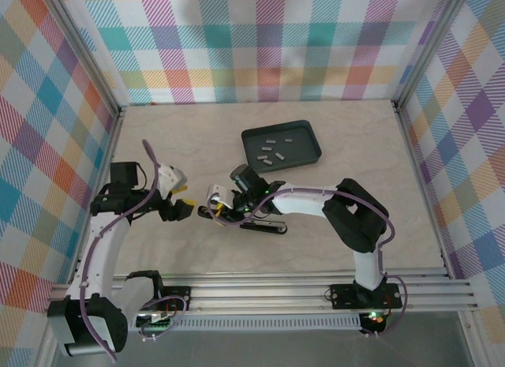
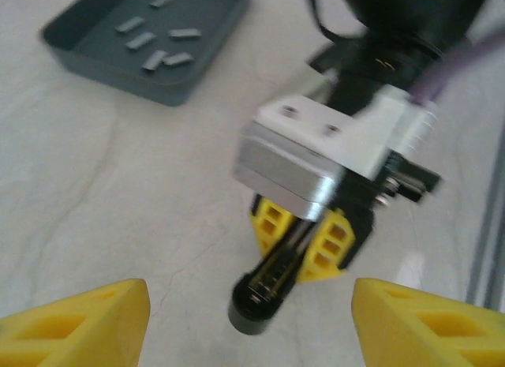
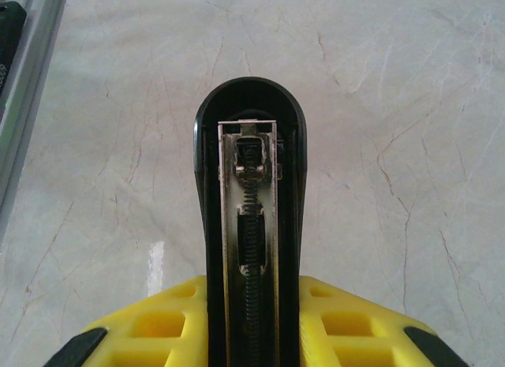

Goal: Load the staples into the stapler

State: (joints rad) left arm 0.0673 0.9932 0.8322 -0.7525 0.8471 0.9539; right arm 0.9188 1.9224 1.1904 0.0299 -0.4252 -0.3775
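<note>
The black stapler (image 1: 264, 226) lies on the table in front of the tray, hinged open. My right gripper (image 1: 218, 211) is shut on its raised upper arm (image 3: 248, 217). That arm's metal channel and spring show between the yellow fingers (image 3: 158, 327). My left gripper (image 1: 186, 208) stands open just left of the arm's rounded tip (image 2: 260, 300), with nothing between its yellow fingertips (image 2: 79, 320). The staples (image 1: 272, 152) are several small grey strips lying in the dark tray (image 1: 312, 150); the left wrist view also has these staples (image 2: 154, 50) at its top left.
The dark tray (image 2: 118, 73) sits behind the stapler near the table's middle. Plaid walls close in the back and both sides. An aluminium rail (image 1: 276, 292) runs along the near edge by the arm bases.
</note>
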